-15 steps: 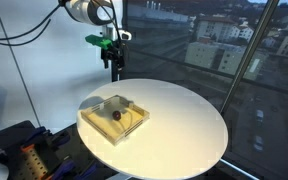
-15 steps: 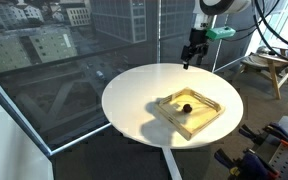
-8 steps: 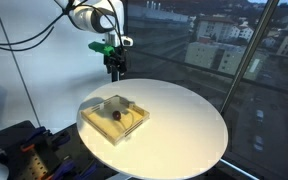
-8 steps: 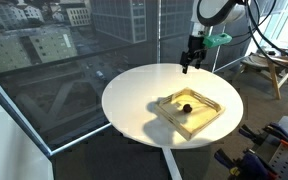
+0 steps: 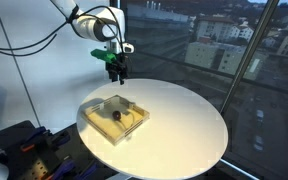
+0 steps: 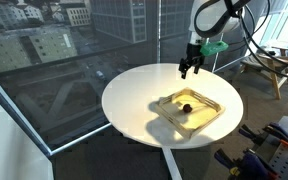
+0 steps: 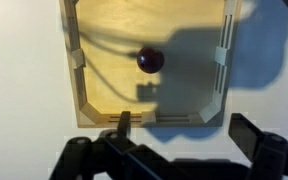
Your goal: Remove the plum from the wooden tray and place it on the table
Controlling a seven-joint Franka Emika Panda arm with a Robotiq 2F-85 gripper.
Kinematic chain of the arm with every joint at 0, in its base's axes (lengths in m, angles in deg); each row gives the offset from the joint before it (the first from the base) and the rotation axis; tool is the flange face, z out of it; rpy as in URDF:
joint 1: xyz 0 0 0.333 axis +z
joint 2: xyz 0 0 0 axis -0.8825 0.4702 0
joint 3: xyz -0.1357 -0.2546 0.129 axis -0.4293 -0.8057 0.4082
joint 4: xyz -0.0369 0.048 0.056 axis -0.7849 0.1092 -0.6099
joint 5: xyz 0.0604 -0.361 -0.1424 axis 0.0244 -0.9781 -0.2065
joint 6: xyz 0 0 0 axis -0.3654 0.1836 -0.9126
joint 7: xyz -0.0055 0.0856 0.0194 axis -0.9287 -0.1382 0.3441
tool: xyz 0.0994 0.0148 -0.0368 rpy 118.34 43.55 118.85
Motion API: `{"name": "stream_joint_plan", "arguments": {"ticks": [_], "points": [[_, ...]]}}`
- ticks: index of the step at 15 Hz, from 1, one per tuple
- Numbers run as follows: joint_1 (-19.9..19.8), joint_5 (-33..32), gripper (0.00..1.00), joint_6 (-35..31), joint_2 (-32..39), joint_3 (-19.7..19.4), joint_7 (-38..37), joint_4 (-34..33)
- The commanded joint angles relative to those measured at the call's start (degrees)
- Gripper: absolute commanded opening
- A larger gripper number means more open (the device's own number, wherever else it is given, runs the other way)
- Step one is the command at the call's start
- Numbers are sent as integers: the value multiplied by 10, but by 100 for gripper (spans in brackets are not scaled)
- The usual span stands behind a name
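The plum (image 5: 115,115) (image 6: 185,105) (image 7: 150,60), small, round and dark, lies inside the wooden tray (image 5: 93,116) (image 6: 210,101) (image 7: 94,40). The tray sits on the round white table (image 5: 184,120) (image 6: 134,95) (image 7: 24,80). My gripper (image 5: 117,73) (image 6: 188,70) (image 7: 184,125) hangs in the air above the table's far side, beyond the tray and apart from it. Its fingers are spread open and hold nothing. In the wrist view the tray and plum lie ahead of the open fingers.
Large windows with a city view stand behind the table. A wooden chair (image 6: 264,68) stands at the back in an exterior view. Dark equipment with orange and blue parts (image 5: 19,150) (image 6: 269,150) sits low beside the table in both exterior views.
My gripper has come down and moved toward the tray over the last second. The plum and tray have not moved.
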Motion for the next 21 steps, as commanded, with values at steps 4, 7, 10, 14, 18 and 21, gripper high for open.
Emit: {"name": "stream_joint_plan", "arguments": {"ticks": [4, 7, 10, 14, 18, 21], "points": [[2, -9, 100, -32, 25, -7, -13, 2], [2, -9, 100, -43, 39, -10, -13, 1], [3, -10, 100, -56, 53, -12, -13, 3], [4, -10, 100, -73, 72, -12, -12, 4], [8, -13, 100, -100, 94, -15, -17, 3], [13, -20, 100, -115, 111, -21, -22, 3]]}}
